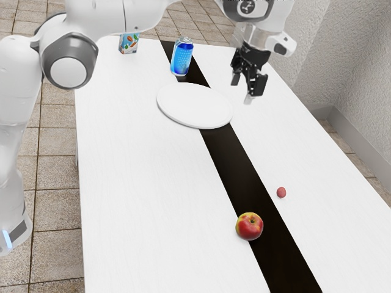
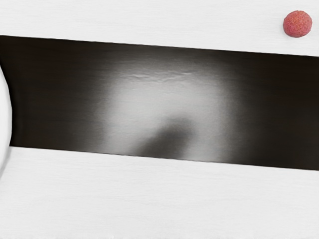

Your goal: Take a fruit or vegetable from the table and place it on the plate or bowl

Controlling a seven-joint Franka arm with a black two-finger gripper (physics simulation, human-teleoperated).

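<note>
A red and yellow apple (image 1: 249, 226) lies on the table near the front, at the edge of the dark stripe. A small red lychee-like fruit (image 1: 281, 192) (image 2: 297, 23) rests on the white surface a little beyond it. The white plate (image 1: 195, 105) (image 2: 3, 127) sits farther back, overlapping the dark stripe. My gripper (image 1: 247, 87) hangs in the air to the exterior view's right of the plate, well above the table, fingers apart and holding nothing.
A blue drink can (image 1: 182, 57) stands just behind the plate on the dark stripe (image 1: 244, 177). A small colourful carton (image 1: 129, 43) stands at the table's far corner. The white arm's base (image 1: 18, 122) fills the exterior view's left.
</note>
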